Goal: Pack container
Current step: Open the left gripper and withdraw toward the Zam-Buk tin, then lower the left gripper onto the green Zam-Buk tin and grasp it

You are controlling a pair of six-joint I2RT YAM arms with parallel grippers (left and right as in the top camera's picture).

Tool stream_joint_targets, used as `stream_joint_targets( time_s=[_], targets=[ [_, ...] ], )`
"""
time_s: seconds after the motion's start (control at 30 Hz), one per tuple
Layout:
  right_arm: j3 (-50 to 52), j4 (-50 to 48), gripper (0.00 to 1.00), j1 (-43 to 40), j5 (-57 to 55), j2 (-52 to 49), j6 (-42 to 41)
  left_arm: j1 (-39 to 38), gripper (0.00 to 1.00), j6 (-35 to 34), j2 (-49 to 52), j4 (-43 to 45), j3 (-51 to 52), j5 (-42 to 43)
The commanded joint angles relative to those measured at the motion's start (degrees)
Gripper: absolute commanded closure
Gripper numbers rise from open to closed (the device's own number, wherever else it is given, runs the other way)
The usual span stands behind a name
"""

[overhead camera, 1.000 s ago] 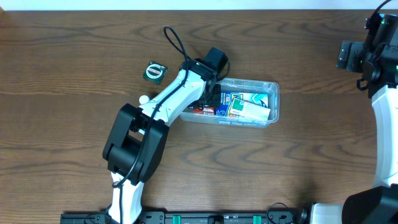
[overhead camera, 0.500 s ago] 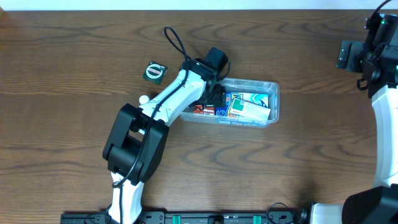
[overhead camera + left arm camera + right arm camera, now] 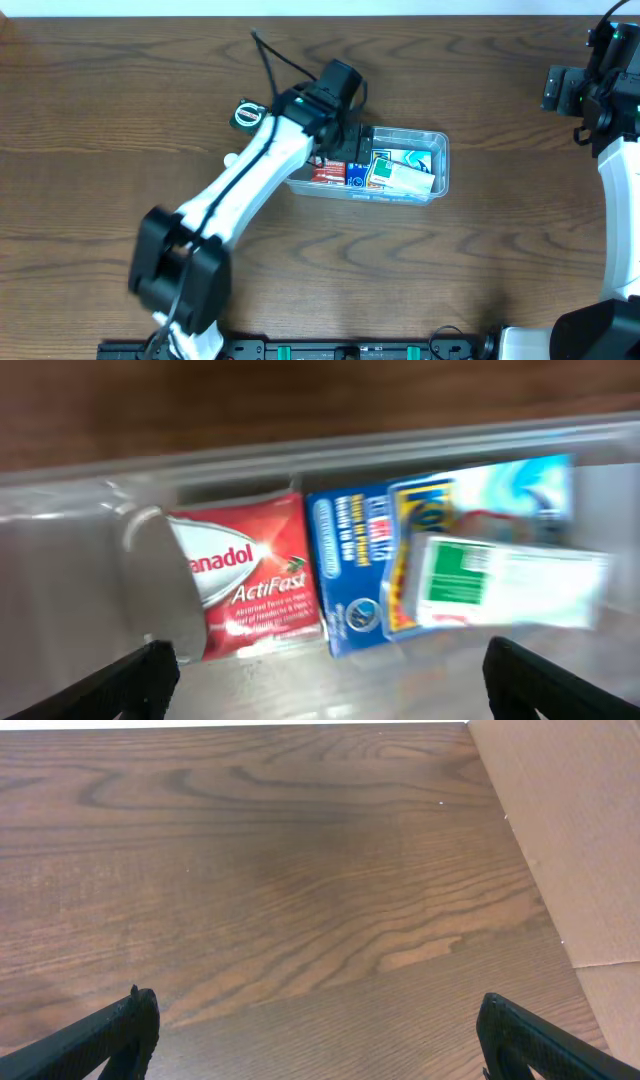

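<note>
Left gripper [image 3: 330, 682] spread, empty, over container [image 3: 446, 150] mid-desk; red box [image 3: 250, 590] sits inside. Next probably green roll [image 3: 248, 115] toward far edge: reach, pinch. Right gripper [image 3: 320, 1045] spread, idle.

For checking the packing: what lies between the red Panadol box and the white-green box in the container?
A dark blue box lies there, beside the red Panadol box; the left wrist view shows it.

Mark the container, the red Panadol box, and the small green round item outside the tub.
container [image 3: 444, 172], overhead view, right end wall.
red Panadol box [image 3: 250, 588], left wrist view, printed front.
green round item [image 3: 243, 115], overhead view, its top.
</note>
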State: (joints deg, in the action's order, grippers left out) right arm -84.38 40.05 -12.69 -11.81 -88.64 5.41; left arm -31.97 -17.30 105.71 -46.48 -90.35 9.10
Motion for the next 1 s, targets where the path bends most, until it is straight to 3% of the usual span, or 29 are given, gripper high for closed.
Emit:
stream_joint_targets(
  time_s=[0.0,0.23,0.47,0.73,0.97],
  targets=[
    [0.1,0.1,0.01,-0.5,-0.2,0.1,-0.7,0.3,0.02,4.3,-5.8,-0.4,-1.6,0.7],
    [0.1,0.1,0.01,-0.5,-0.2,0.1,-0.7,3.6,0.02,12.2,-14.0,-1.0,-1.6,-4.2],
    [0.1,0.1,0.01,-0.5,-0.2,0.1,-0.7,17.6,0.02,12.8,-14.0,-2.1,-1.7,-4.4],
    [0.1,0.1,0.01,-0.5,-0.2,0.1,-0.7,26.2,0.02,20.7,-10.4,-2.1,-5.1,-2.3],
    [0.1,0.1,0.01,-0.5,-0.2,0.1,-0.7,28.5,0.02,22.3,1.9,-7.6,-16.9,-2.3]
  ],
)
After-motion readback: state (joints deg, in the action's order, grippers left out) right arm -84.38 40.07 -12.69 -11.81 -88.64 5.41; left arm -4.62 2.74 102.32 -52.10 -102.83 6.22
